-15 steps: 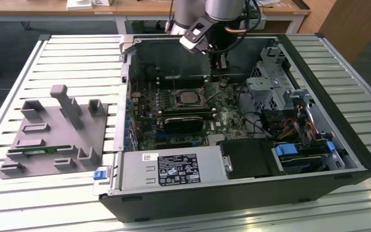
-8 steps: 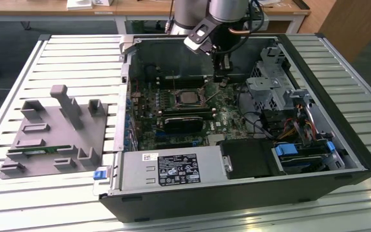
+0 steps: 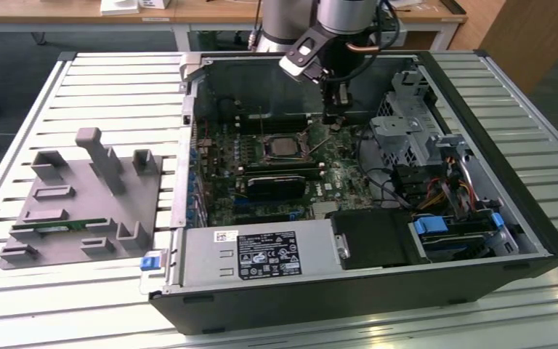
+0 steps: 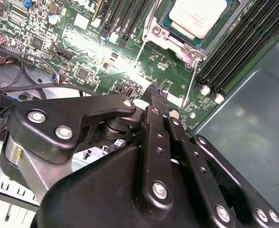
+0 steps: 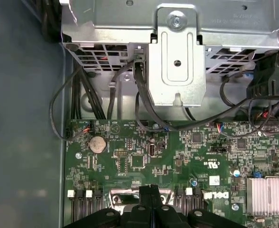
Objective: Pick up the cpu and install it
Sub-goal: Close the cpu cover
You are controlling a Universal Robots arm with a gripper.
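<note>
The cpu (image 3: 281, 147) is a small square chip with a silver-grey top, lying flat inside the metal-framed socket (image 3: 259, 138) on the green motherboard in the open computer case (image 3: 526, 218). The second wrist view shows the cpu (image 4: 198, 14) in the socket frame (image 4: 177, 40), with a thin wire lever (image 4: 191, 80) reaching out from the frame's corner. My gripper (image 3: 333, 121) hangs just above the board, a short way to the exterior view's right of the socket. Its black fingers are shut together with nothing between them in both wrist views (image 4: 154, 91) (image 5: 151, 191).
A metal drive cage (image 3: 405, 131) with black cables (image 5: 144, 121) stands close to the gripper on the exterior view's right. A power supply (image 3: 259, 254) fills the case's near side. A grey fixture tray (image 3: 75, 203) holding a green memory stick (image 3: 56, 227) lies outside, at the left.
</note>
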